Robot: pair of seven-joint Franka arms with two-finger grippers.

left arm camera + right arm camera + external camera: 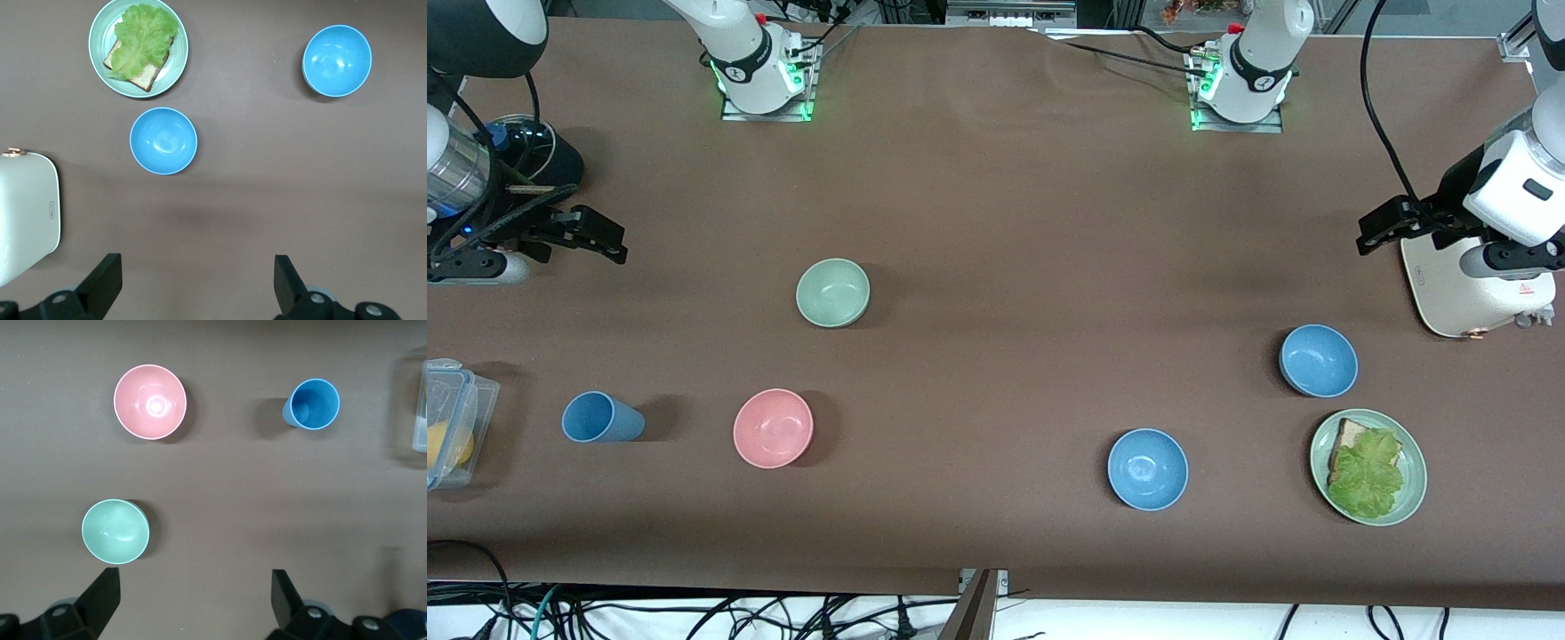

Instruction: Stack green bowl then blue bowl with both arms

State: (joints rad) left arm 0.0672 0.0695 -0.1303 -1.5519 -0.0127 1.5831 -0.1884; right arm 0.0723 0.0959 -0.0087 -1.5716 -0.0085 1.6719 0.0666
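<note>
green bowl: small round matte sage-green bowl [832,292], upright on brown bench [996,222], toward right arm's end, farther from front cam than pink plastic bowl [773,428]. Nothing in it, so prob the stack base.
blue bowls: two plain sky-blue round bowls [1147,468] [1318,359] toward left arm's end, well apart, both mouth-up.
axis: bowls round, no long axis; openings face up, ready to nest.
right gripper [591,233]: jaws open, empty, waiting over bench edge.
left gripper [1392,224]: jaws open, empty, above white appliance [1467,293].
why: each arm sits on its own bowl's side, suits a split pick.
</note>
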